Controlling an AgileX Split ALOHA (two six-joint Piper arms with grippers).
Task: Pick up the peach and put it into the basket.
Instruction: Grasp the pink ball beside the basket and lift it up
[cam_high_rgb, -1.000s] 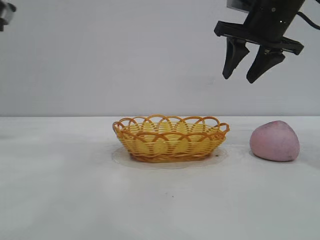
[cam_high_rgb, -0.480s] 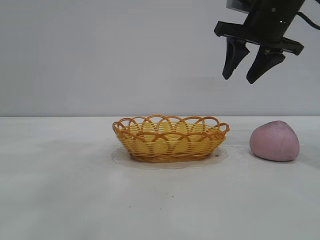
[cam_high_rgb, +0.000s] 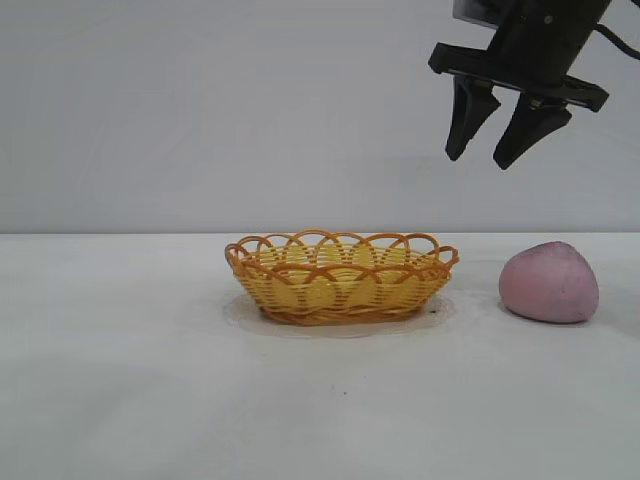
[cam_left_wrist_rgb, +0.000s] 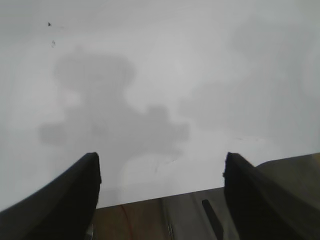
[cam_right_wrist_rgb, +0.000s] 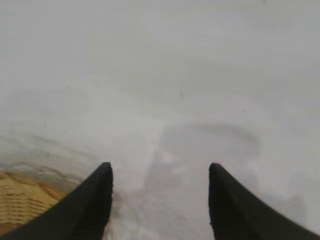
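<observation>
White table (cam_high_rgb: 120, 380), basket (cam_high_rgb: 340, 277) beside peach (cam_high_rgb: 549, 282); right gripper (cam_high_rgb: 497, 160) above, jaws apart, empty.

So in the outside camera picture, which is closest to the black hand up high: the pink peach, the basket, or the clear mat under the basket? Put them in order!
From the right hand, hanging open at the upper right:
1. The peach, just below it and a little to the right.
2. The basket, lower and to the left, mid-table.
3. The clear mat under the basket, lowest, about as far as the basket, so hard to rank between them.
</observation>
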